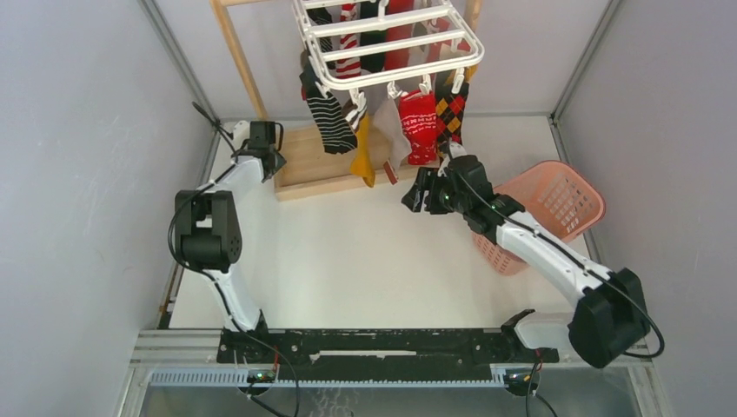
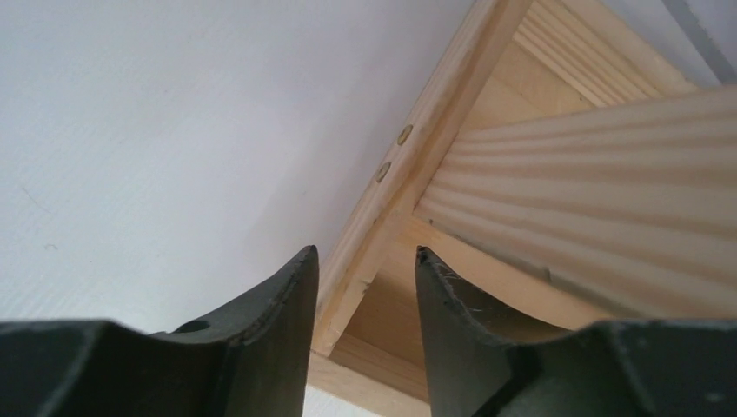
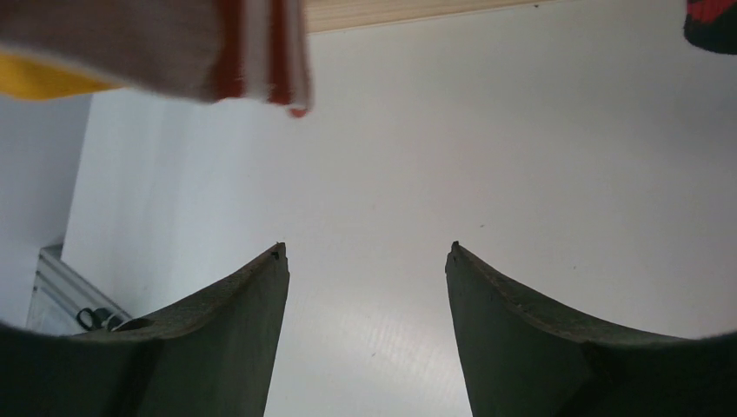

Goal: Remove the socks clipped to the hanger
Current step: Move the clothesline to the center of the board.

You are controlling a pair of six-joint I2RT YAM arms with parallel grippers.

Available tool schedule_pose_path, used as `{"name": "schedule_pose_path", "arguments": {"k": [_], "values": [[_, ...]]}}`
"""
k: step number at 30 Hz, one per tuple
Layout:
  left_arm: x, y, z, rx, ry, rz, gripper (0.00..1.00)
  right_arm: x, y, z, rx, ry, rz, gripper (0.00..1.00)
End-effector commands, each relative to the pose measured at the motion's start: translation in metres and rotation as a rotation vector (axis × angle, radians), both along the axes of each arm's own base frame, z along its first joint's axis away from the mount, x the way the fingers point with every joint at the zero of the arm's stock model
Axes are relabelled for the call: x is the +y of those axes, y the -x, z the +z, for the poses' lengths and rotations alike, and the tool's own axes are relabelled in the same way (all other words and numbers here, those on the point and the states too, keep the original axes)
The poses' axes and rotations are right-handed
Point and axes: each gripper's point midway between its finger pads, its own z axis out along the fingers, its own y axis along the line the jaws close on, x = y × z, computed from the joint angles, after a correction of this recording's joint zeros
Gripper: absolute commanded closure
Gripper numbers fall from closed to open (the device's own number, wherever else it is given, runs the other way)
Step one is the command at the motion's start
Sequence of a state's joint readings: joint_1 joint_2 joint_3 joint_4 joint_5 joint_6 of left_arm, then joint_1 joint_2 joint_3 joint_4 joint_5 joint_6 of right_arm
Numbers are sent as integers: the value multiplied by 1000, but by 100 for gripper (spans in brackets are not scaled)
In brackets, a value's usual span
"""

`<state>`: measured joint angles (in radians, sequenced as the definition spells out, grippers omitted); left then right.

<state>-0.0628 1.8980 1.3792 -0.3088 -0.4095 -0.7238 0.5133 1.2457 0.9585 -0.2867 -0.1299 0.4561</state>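
The white hanger (image 1: 391,45) hangs at the top middle with socks clipped beneath it: a striped black-white one (image 1: 329,117), a mustard yellow one (image 1: 363,155), a grey one (image 1: 392,137), a red patterned one (image 1: 420,126) and an argyle one (image 1: 451,109). My right gripper (image 1: 414,195) is open and empty, just below and in front of the red sock. In its wrist view the gripper (image 3: 366,248) faces bare table, with the grey sock's red-banded end (image 3: 174,39) above it. My left gripper (image 1: 270,162) is open and empty at the wooden base corner (image 2: 365,252).
A wooden stand with a slanted post (image 1: 239,56) and a flat base (image 1: 317,161) stands behind the socks. Its boards (image 2: 591,191) fill the right part of the left wrist view. A pink basket (image 1: 565,204) sits at the right, beside my right arm. Grey walls close in both sides.
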Motion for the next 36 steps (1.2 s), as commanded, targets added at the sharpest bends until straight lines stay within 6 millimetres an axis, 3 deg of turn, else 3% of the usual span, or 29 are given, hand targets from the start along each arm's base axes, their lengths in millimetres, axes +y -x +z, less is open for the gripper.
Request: {"name": "schedule_pose_path", "arguments": {"k": [1,4,9,16,27,32,36], "values": [[-15,7,52,-115,21,-61,47,3,-34,-3,-53,-3,-51,27],[-28,22,63,-131,44,-98,39,-7,-49,-28,-9,27,-82,28],[-65,40,70,-152,70,-182,37,-36,-69,-69,82,75,-165,31],[-102,30,56,-131,116,-238,37,-94,-85,-94,162,114,-331,32],[-117,-10,34,-75,92,-264,37,-167,-104,-106,181,159,-546,31],[-118,-30,26,-39,70,-267,37,-189,-125,-92,165,171,-625,31],[-110,-37,15,-10,70,-257,37,-190,-143,-73,129,130,-625,30]]}}
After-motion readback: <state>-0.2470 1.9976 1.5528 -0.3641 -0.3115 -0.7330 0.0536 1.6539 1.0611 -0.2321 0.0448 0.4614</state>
